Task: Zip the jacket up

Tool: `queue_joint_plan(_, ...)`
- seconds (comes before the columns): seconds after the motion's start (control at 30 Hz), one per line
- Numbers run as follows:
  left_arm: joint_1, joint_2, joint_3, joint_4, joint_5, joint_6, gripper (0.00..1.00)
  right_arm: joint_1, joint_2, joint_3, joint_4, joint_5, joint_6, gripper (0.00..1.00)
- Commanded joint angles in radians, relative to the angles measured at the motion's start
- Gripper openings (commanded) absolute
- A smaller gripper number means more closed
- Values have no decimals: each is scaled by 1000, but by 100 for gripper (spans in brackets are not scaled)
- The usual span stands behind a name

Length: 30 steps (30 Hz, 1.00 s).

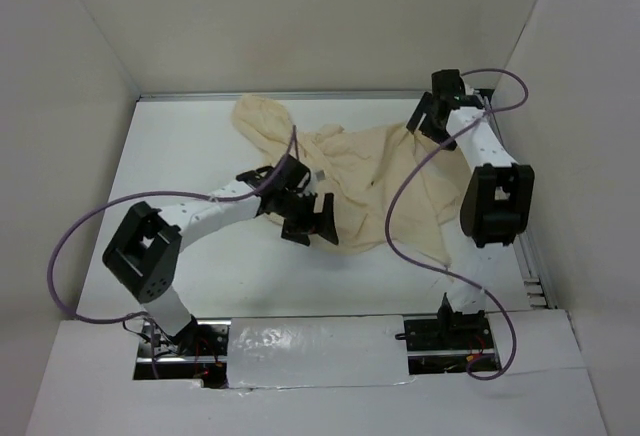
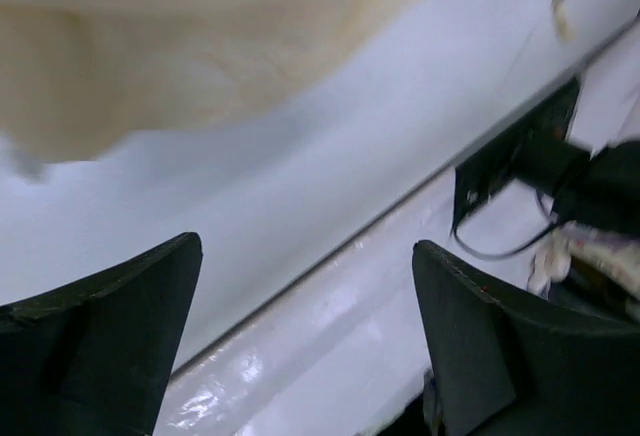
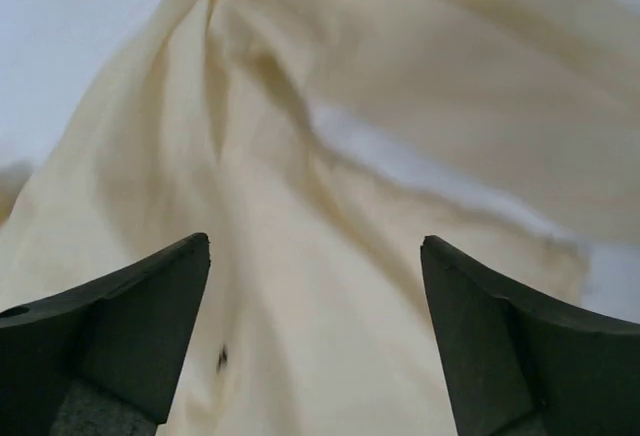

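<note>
The jacket [image 1: 375, 171] lies crumpled, pale cream-yellow, across the back middle of the white table [image 1: 170, 166]. My left gripper [image 1: 313, 228] hovers at its near left edge, open, with nothing between the fingers. In the left wrist view the jacket [image 2: 180, 56] fills the upper left, well ahead of the left gripper [image 2: 305, 246], which has only bare table beneath it. My right gripper [image 1: 425, 124] hangs over the jacket's far right part. In the right wrist view the right gripper [image 3: 316, 243] stands open above folded fabric of the jacket [image 3: 300, 106], apart from it. No zipper can be made out.
White walls [image 1: 80, 56] close in the table on three sides. Purple cables [image 1: 400, 206] loop from both arms, one over the jacket. A shiny taped strip [image 1: 310, 351] runs along the near edge between the arm bases. The right arm's base [image 2: 560, 171] shows in the left wrist view.
</note>
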Motion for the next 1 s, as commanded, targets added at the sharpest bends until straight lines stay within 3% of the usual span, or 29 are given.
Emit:
queue_joint_plan(0.0,101,-103,35,-56,-138,-34,99,96,-313,-171,53,38,-21,95)
queue_joint_plan(0.07,126,-175,-3,-113,-239,-74,99,124,-404,-346,63,67,26,96)
queue_joint_plan(0.23,245,-322,-140,-184,-298,-164,99,200,-689,-761,155,-34,24,96)
queue_joint_plan(0.33,329,-362,-207,-165,-295,-164,99,378,-778,-874,205,-60,-22,96)
queue_joint_plan(0.47,428,-332,-230,-51,-237,-135,99,640,-744,-833,202,-45,-46,95)
queue_joint_plan(0.53,452,-231,-182,-18,-243,-128,99,799,-672,-793,244,-36,-33,95)
queue_joint_plan(0.7,474,-42,-79,-18,-234,-112,97,917,-501,-681,263,27,-13,92)
queue_joint_plan(0.73,478,-18,-47,-7,-214,-100,96,943,-460,-653,257,46,-15,87)
queue_joint_plan(0.87,497,105,27,-23,-180,-91,79,958,-223,-505,232,70,11,78)
queue_joint_plan(0.97,503,131,38,-36,-218,-94,63,961,-164,-455,237,64,28,70)
